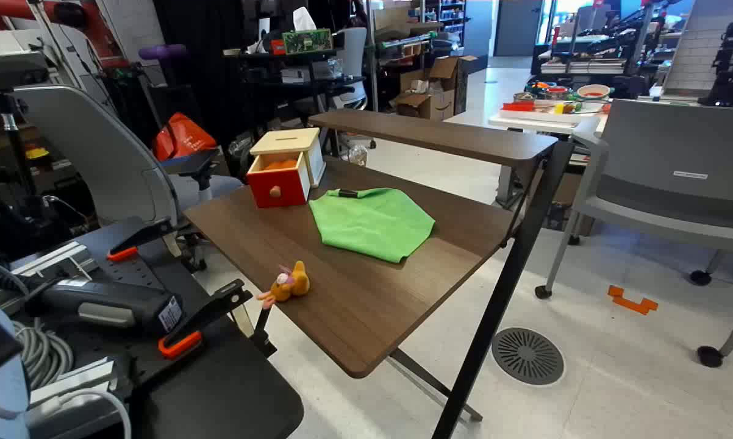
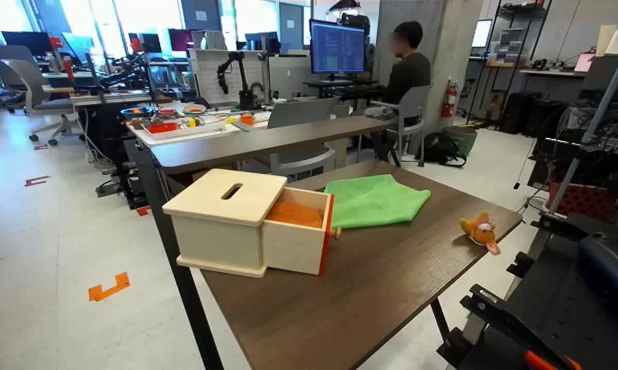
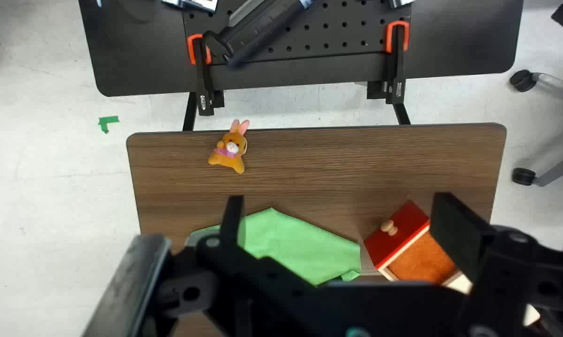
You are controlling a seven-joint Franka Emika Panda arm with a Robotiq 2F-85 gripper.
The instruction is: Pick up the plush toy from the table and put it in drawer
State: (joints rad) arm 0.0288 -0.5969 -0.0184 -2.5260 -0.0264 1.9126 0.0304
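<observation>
In the wrist view, looking down past a Robotiq gripper [image 3: 341, 201] spread super wide, fingers [image 3: 457, 234] way apart. Got the orange plush bunny [image 3: 230, 152] on the brown wood-grain table [image 3: 333, 164], face up right by the edge, pink ears [image 3: 244, 126] poking out past it. Also got a green cloth [image 3: 300, 248], partly covered by the gripper, just beside a red-fronted drawer [image 3: 403, 234] pulled partly out, with a round wooden knob [image 3: 389, 227] and some orange fuzzy stuff [image 3: 422, 260] inside, can't tell what. Across a gap from the bunny's edge, a black workbench [image 3: 459, 56] with a couple of black-and-orange clamps [image 3: 396, 61].

In an exterior view, seeing the drawer sticking out of a pale wooden box [image 1: 281, 147], well apart from the bunny. Small dark strip [image 1: 347, 193] at the cloth's back edge, too tiny to make out. Raised brown shelf [image 1: 427, 137] along the side opposite the bench, gray chair [image 1: 677, 171] past that.

In an exterior view, getting a nice look at the box's lid [image 2: 201, 192] and oval slot [image 2: 232, 191]. Cloth partly hidden behind the drawer, can't tell whether touching. Bunny at the opposite end of the table from the box. Way back, a seated person [image 2: 409, 72], face blurred, by a monitor [image 2: 337, 49], plus a red fire extinguisher [image 2: 450, 97].
</observation>
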